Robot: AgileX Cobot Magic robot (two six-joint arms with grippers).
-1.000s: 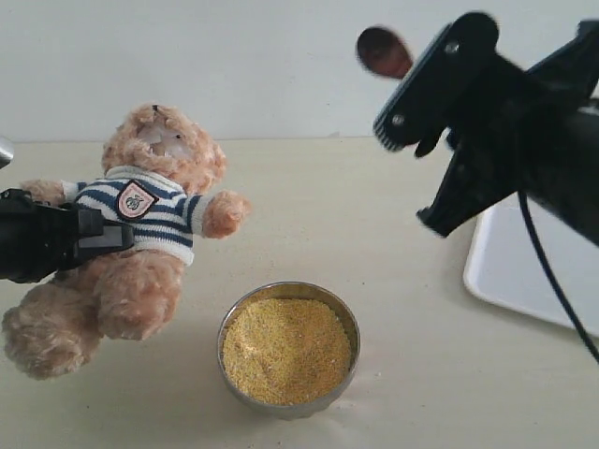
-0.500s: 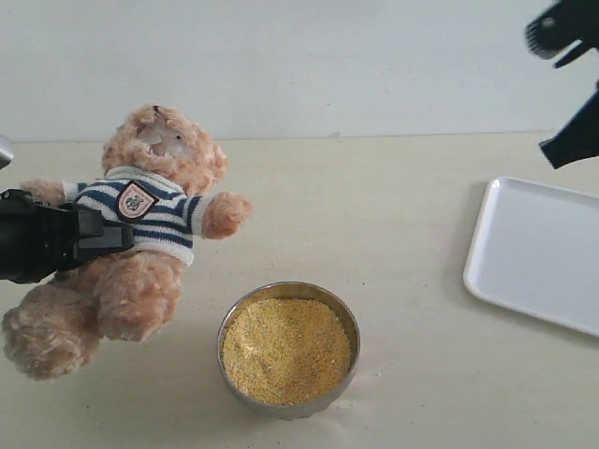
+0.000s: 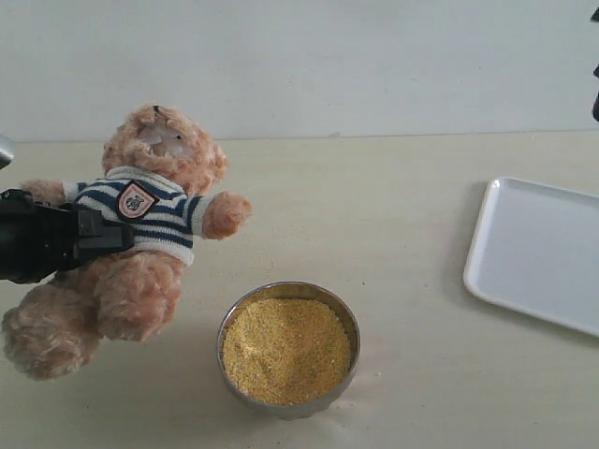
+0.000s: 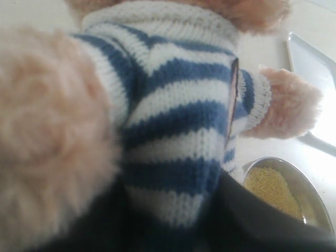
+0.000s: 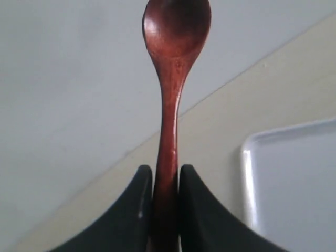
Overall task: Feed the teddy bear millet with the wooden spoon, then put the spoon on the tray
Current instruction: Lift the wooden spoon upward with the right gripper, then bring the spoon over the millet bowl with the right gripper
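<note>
The teddy bear (image 3: 150,234) in its striped shirt is upright at the left, with my left gripper (image 3: 108,234) shut on its torso. In the left wrist view the shirt (image 4: 178,115) fills the frame, and my left gripper (image 4: 168,215) has its dark fingers on either side of it. The millet (image 3: 285,349) is heaped in the steel bowl (image 3: 348,323) in front of the bear. My right gripper (image 5: 166,176) is shut on the handle of the wooden spoon (image 5: 176,31), which shows no grains in its bowl. The white tray (image 3: 538,253) lies at the right.
A pale wall runs behind the beige tabletop (image 3: 402,206). Only a dark sliver of the right arm (image 3: 596,105) shows at the exterior view's right edge. In the right wrist view the tray's corner (image 5: 294,184) lies beside the gripper.
My right arm, with the spoon, has swung up and to the right, almost out of the exterior view. The bear, the bowl and my left gripper have stayed put.
</note>
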